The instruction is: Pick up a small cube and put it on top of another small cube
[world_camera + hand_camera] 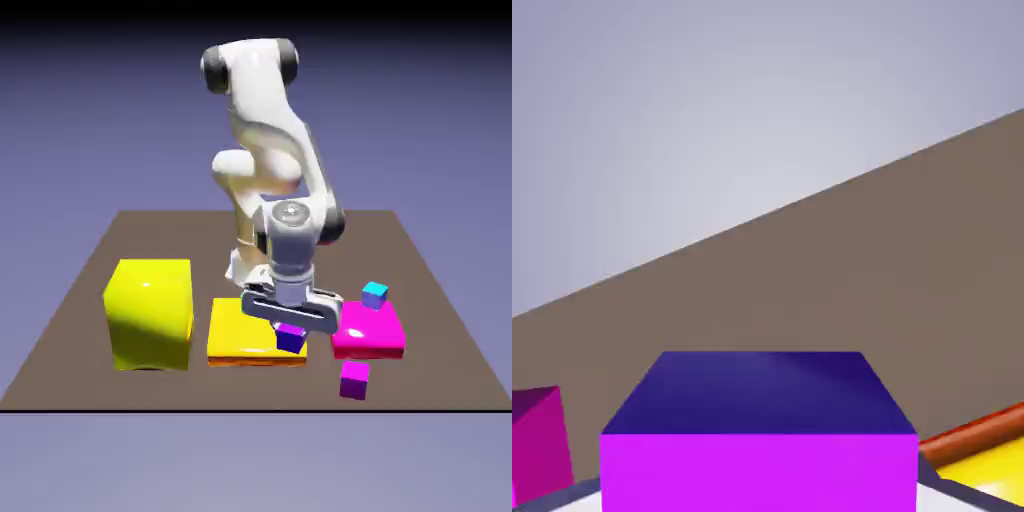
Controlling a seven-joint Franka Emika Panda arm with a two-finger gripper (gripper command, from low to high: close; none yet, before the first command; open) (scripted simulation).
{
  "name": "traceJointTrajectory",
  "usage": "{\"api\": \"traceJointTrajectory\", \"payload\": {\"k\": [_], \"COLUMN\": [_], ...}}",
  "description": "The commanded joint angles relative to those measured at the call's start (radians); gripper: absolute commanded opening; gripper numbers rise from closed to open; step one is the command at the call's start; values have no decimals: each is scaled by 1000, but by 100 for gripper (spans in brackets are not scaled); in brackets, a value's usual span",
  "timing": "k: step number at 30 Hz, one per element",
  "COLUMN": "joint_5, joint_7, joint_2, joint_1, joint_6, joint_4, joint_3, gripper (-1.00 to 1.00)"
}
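So the gripper (291,330) looks clamped on the violet cube (291,338) near the flat yellow slab; stacking's left, green cube unseen.

Glossy blocks on a matt brown surface (80,290)

The big yellow block (150,312) and the flat magenta slab (370,335) shine like smooth plastic; the small violet cube (291,338) looks flatter; the arm (265,130) is glossy white.

No readable text, labels, brands, numbers or signs on any surface in either view.
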Motion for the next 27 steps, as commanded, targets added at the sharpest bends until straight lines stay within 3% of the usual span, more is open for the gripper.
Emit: {"api": "traceJointTrajectory", "payload": {"k": [1,27], "joint_5": [24,719], "joint_7": [-18,-534], "joint_2": [-36,-979], "joint_1": [-9,-249], "joint_6": [-12,-307], "joint_4": [-23,-609], "joint_3": [9,237], "gripper": [-100,-100]}}
